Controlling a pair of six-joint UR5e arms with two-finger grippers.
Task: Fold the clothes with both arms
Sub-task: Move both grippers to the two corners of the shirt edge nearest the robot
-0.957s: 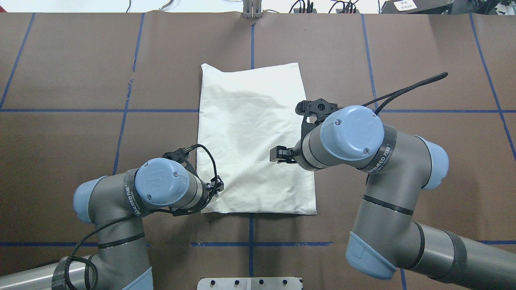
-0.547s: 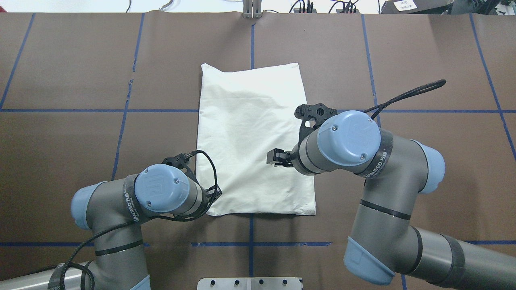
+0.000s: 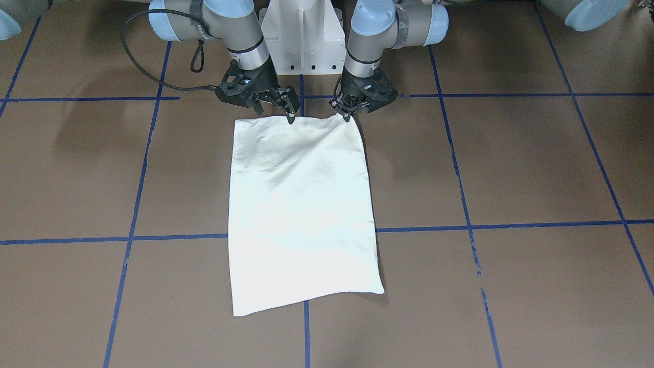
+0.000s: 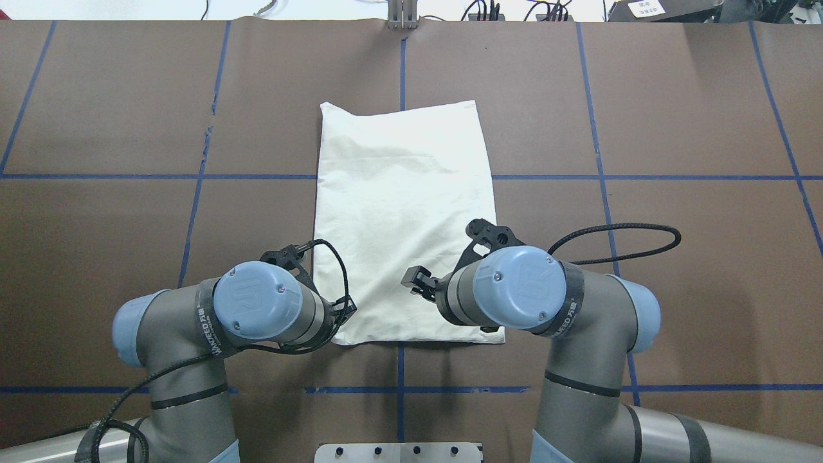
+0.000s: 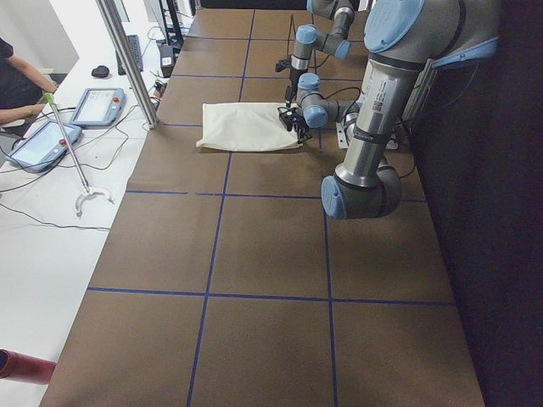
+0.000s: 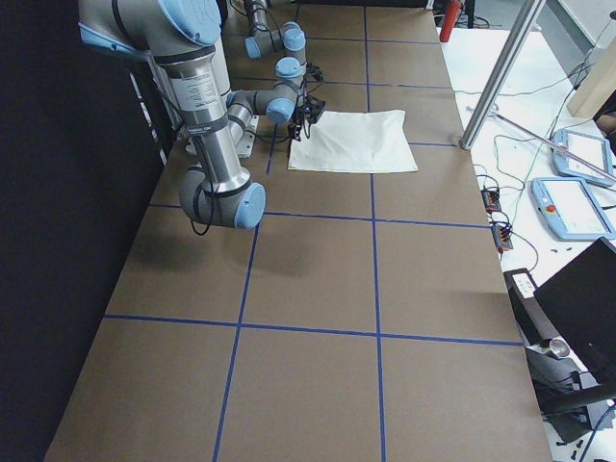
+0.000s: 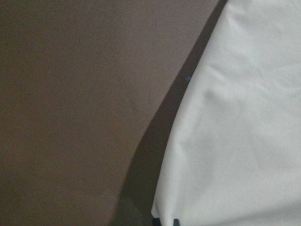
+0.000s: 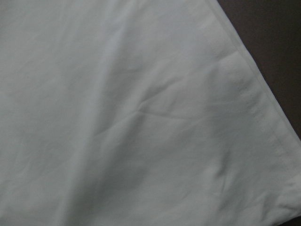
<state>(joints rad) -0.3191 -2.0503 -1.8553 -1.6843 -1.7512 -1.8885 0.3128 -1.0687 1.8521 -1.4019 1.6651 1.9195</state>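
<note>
The cloth lies as a flat, long rectangle in the middle of the worktop, plain cream-white side facing up. The weave is smooth and matte with a few shallow creases. The right wrist view shows a stitched hem along one edge. In the overhead view its long axis runs from 12 to 6 o'clock, the short edge at 6 nearest the robot and the far short edge slightly slanted.

The left gripper stands at the cloth's 7 o'clock corner, its fingers drawn close together on the cloth tip. The corner casts a wide shadow in the left wrist view, and the cloth is pinched. The right gripper hangs over the near edge toward 5 o'clock, its fingers spread and holding nothing, its tips above the cloth.

Both arms are grey metal with light blue caps. The worktop is brown paper crossed by blue tape lines.
</note>
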